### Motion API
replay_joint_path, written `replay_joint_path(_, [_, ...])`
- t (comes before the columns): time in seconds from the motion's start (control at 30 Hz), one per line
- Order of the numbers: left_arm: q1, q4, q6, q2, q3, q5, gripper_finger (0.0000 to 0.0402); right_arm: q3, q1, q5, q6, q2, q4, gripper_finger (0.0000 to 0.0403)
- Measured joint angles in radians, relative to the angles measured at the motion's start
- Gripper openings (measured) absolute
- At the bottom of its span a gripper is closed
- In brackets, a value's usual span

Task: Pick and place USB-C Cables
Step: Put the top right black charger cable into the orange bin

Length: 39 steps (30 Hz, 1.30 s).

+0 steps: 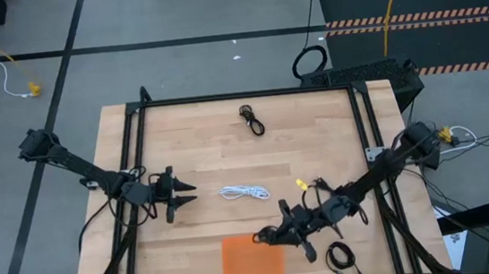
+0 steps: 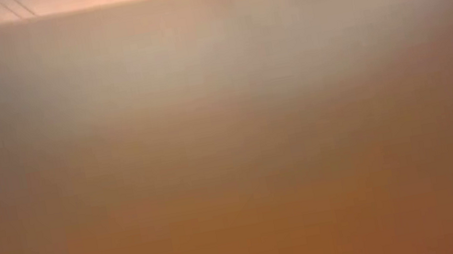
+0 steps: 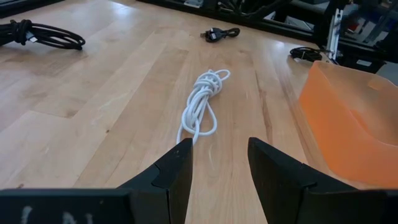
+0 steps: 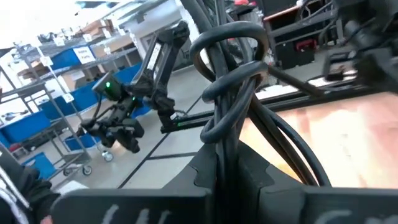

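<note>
- While carrying a black cable (image 1: pixel 260 237) over the orange tray (image 1: pixel 253 262), the right gripper (image 1: pixel 265 237) is approaching from three o'clock; releasing above centre looks wisest.
- Low view: showing nothing usable.
- Left wrist: the left gripper (image 3: pixel 219 165) is waiting, moderately spread, the white cable (image 3: pixel 203 104) at twelve o'clock.
- Right wrist: fingers (image 4: pixel 211 171) are pinching the coil.

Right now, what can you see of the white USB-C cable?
The white USB-C cable is a thin cord bundled in a loose, elongated coil, knotted around itself at one end. It lies flat on the wooden table near the middle, between the arms, just ahead of the open left gripper. The orange tray sits beside it. Nothing touches it.
</note>
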Motion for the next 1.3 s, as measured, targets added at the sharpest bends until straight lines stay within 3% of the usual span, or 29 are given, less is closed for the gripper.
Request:
replay_joint_path(0.43, [0.0,0.0,0.0,0.0,0.0,0.0,0.0157,0.205,0.028,0.006,0.095,0.165,-0.11,0.0013])
replay_joint_path(0.73, [0.0,0.0,0.0,0.0,0.0,0.0,0.0157,0.245,0.03,0.054,0.164,0.25,-0.128,0.004])
replay_joint_path(1.1, [0.0,-0.001,0.0,0.0,0.0,0.0,0.0157,0.244,0.031,-0.005,0.247,0.264,-0.195,0.0154])
replay_joint_path(1.3, [0.0,-0.001,0.0,0.0,0.0,0.0,0.0157,0.244,0.03,-0.005,0.205,0.177,-0.341,0.0191])
